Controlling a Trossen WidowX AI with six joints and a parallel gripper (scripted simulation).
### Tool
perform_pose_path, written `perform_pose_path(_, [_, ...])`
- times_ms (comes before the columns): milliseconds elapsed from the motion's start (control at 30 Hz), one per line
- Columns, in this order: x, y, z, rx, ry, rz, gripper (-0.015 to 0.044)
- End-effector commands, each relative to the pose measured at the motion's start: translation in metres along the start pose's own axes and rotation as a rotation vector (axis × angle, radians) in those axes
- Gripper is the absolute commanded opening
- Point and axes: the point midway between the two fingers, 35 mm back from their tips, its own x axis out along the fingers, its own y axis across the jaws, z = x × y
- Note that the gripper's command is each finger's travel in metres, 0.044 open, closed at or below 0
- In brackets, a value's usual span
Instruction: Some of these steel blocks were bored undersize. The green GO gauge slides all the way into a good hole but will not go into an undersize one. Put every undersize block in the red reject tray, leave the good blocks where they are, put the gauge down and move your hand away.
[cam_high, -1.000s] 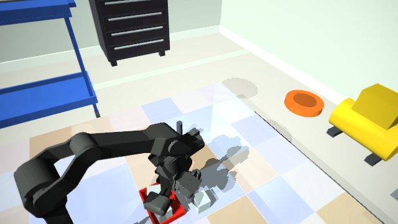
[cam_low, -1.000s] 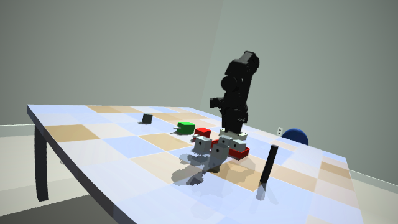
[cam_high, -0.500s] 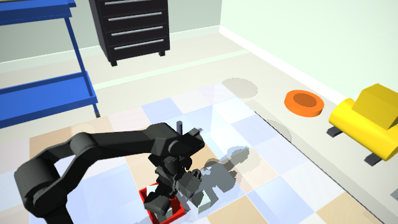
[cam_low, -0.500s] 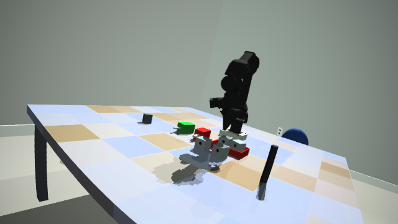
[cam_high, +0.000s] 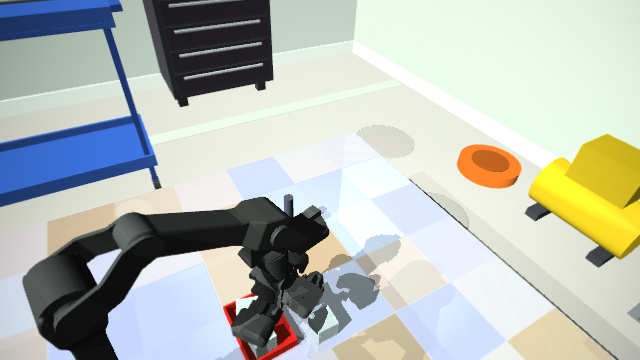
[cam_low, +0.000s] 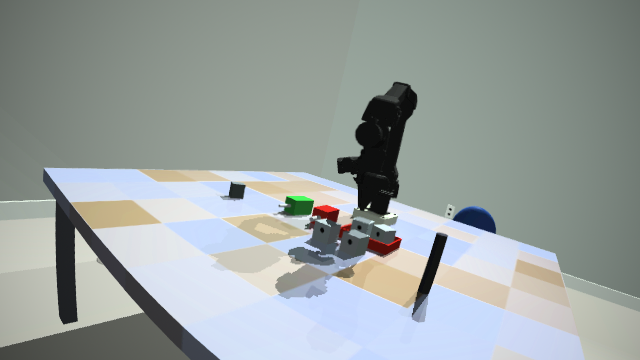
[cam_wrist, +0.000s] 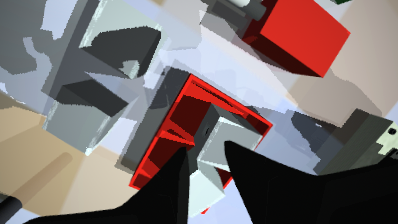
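We identify the main hazard as the gripper (cam_high: 279, 312) (cam_low: 371, 187) (cam_wrist: 205, 150) coming down on the rejected pair. Its fingers stand partly apart, with nothing visibly grasped; a descent at this narrow spacing could catch a block's top edge and tip it, or push it against the tray wall.

The red reject tray (cam_high: 282, 348) (cam_low: 385, 247) (cam_wrist: 231, 100) contains two steel blocks (cam_low: 385, 233) (cam_wrist: 235, 137), crowded together, so lifting or nudging one may drag the other. Two further blocks (cam_low: 325, 232) (cam_wrist: 82, 125) stand outside, beside the tray; a low sideways sweep could displace good stock. We cannot verify any bore size from these views. Sorting by eye, or misreading a gauge that jams through poor alignment, could put a good block in the tray.

The green GO gauge (cam_low: 298, 205) lies on the table, away from the blocks. The similar red gauge (cam_low: 325, 213) (cam_wrist: 305, 37) lies nearer the tray and could be taken by mistake.

Materials: the blocks are pale grey, matt, square-edged, with small dark round bores. The tray is shallow, rectangular and thin-walled. Both gauges have box-shaped handles with slim, light pins. The fingers are black and tapered. The table (cam_low: 320, 345) carries glossy blue, white and tan squares.
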Motion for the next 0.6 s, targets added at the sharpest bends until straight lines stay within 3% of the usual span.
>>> perform_pose_path(0, [0.0, -0.0001, 0.0001, 0.002, 0.0, 0.0, 0.021])
perform_pose_path(200, [0.0, 0.0, 0.0, 0.0, 0.0, 0.0, 0.0368])
perform_pose_path(300, [-0.0006, 0.0033, 0.0008, -0.073, 0.0, 0.0, 0.0325])
perform_pose_path(567, [0.0001, 0.0009, 0.0002, -0.031, 0.0, 0.0, 0.0115])
